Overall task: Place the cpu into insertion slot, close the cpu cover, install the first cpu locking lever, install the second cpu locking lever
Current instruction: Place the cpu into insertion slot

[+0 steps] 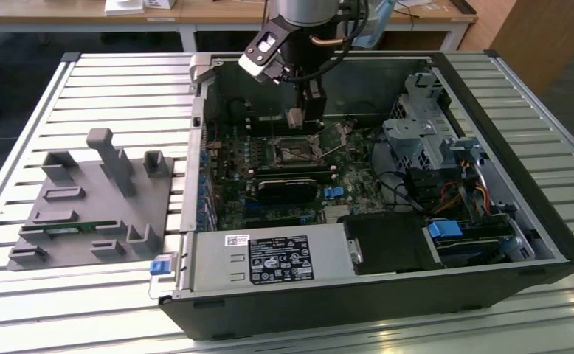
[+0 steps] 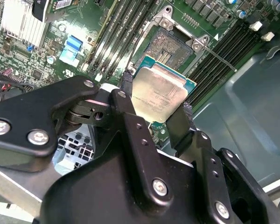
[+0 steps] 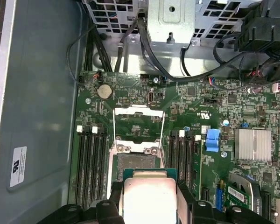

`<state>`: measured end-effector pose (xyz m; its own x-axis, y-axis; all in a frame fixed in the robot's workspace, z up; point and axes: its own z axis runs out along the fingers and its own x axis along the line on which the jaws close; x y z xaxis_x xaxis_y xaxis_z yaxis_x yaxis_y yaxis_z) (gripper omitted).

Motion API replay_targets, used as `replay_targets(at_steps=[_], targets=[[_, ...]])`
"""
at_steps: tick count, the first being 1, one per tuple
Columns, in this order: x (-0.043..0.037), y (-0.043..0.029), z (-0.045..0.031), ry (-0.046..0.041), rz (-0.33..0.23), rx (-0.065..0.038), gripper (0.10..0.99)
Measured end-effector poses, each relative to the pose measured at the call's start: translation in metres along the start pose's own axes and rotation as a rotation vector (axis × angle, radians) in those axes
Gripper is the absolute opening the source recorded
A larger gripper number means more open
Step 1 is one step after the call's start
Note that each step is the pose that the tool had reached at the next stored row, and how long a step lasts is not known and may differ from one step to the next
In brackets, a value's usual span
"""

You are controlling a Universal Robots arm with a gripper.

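In the first wrist view the gripper (image 3: 150, 196) grips the cpu (image 3: 149, 198) by two opposite edges, and the chip's nearer edge is cut off by the picture's edge; the gripper's own black body hides the board beneath it in both wrist views; whether the chip's underside touches anything I cannot tell, though it appears to hang clear; in the second wrist view the fingers (image 2: 128, 107) press on either side of the cpu (image 2: 161, 93), narrowed to the chip's width, silver top facing up; the insertion slot (image 3: 136, 162) lies just beyond the fingertips, its contact field bare and its nearer strip covered by the chip; the cpu cover (image 3: 137, 110) stands swung open on the far side of the slot from the gripper; a thin lever rod (image 2: 215, 55) lies off to one side of the slot, away from it; memory slots (image 3: 91, 163) flank the slot on both sides; in the exterior view the gripper (image 1: 302, 122) reaches down into the open computer case (image 1: 523, 221), which holds the green board (image 1: 287, 206), a power supply (image 1: 267, 258) and a drive cage (image 1: 420, 136), all farther from the gripper than the slot; the case lies on the slatted desk (image 1: 119, 81), with a grey fixture (image 1: 100, 199) well apart from the gripper.
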<state>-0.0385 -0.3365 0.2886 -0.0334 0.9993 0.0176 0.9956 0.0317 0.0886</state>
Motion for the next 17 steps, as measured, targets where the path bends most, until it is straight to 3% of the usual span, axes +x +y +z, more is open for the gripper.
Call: replay_targets(at_steps=[17], targets=[[0.0,-0.0002,0.0028,0.0001,0.0,0.0,0.537]])
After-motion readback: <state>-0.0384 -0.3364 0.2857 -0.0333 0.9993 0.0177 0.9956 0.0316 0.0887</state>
